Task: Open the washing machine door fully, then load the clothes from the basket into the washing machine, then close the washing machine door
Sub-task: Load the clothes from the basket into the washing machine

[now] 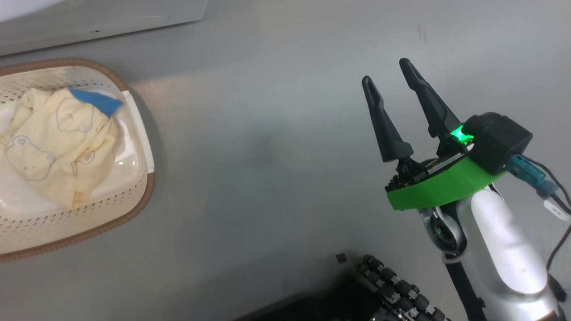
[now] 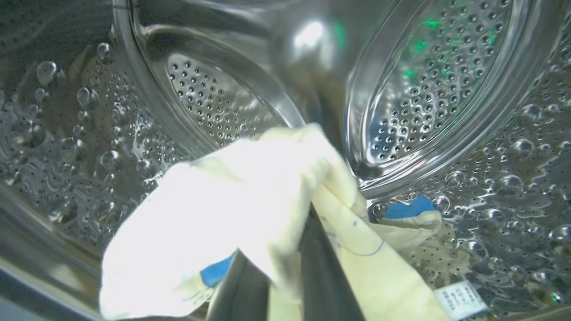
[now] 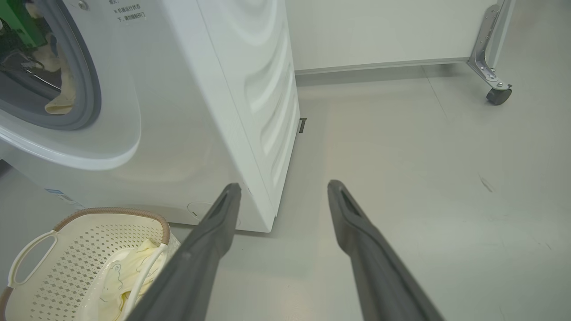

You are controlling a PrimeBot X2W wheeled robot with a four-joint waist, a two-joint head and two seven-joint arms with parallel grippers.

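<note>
I see 3 lines of small grey Chinese print (image 3: 127, 13) near the top front edge of the washing machine (image 3: 187, 111), too blurred to read. The white tag (image 2: 459, 301) on the clothes (image 2: 250, 196) is equally illegible.

**Shiny Steel, Soft Cloth**

The drum (image 2: 446, 67) is shiny steel, full of little holes and bumps. The clothes (image 2: 232, 200) in it are soft, thin cloth. The basket (image 1: 120, 189) is smooth cream plastic with holes. The washing machine (image 3: 192, 111) is smooth, glossy white. Its gasket (image 3: 91, 89) is dull grey rubber. The floor (image 1: 267, 178) is smooth and grey, with a soft shine. The right gripper (image 1: 385, 70) has fingers (image 1: 388, 129) of dull dark plastic.
</note>
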